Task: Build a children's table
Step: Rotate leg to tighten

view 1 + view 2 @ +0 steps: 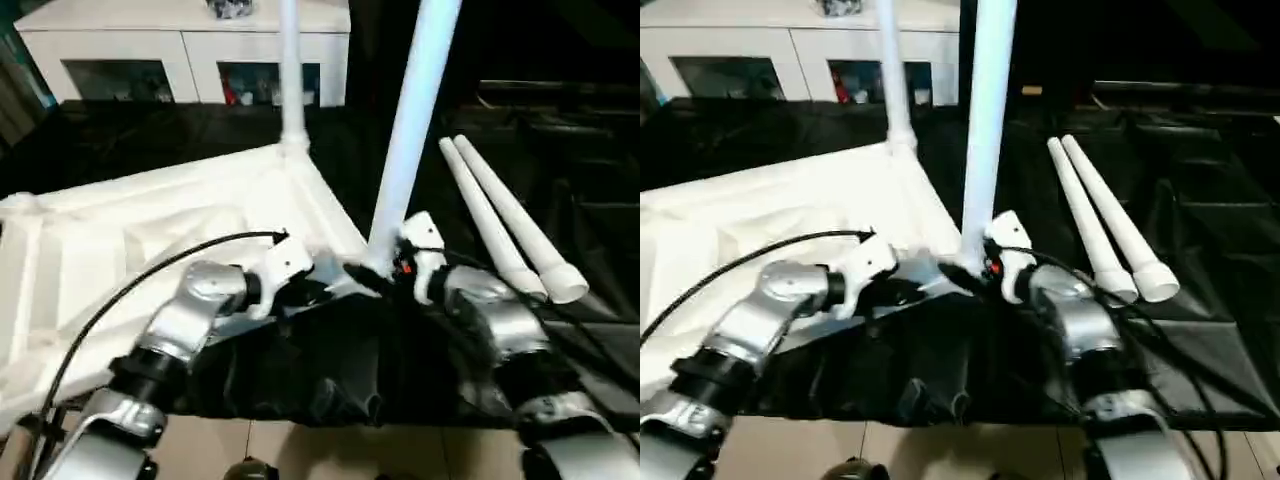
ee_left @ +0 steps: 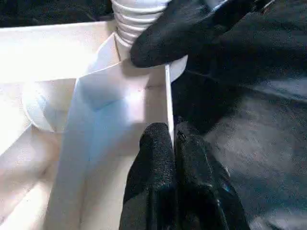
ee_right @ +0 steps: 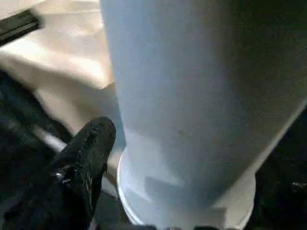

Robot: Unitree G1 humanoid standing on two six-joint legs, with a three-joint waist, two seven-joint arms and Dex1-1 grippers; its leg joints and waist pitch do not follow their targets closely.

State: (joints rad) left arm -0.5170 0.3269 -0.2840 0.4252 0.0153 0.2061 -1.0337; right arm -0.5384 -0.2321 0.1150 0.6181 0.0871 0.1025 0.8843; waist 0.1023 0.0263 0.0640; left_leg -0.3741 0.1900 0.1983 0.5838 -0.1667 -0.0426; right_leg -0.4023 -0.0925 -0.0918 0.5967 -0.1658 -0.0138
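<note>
Leg-fitting is the step: the right claw [image 1: 385,268] clasps the long white tapered plastic leg [image 1: 412,130] at the near corner of the upturned ribbed white tabletop [image 1: 150,240] on the black-draped bench [image 1: 300,370], the left claw [image 2: 171,143] pinches its rim, and twisting home probably comes next.

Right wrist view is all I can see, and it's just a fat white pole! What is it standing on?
Observer: That pole is a table leg, upright at the near corner of the upside-down tabletop.
Operator: Are any other legs standing up yet?
Observer: Yes, one. The far leg stands upright at the tabletop's far corner.
Operator: Where are the rest?
Observer: Two loose legs lie side by side on the black cloth, on the robot's right.
</note>
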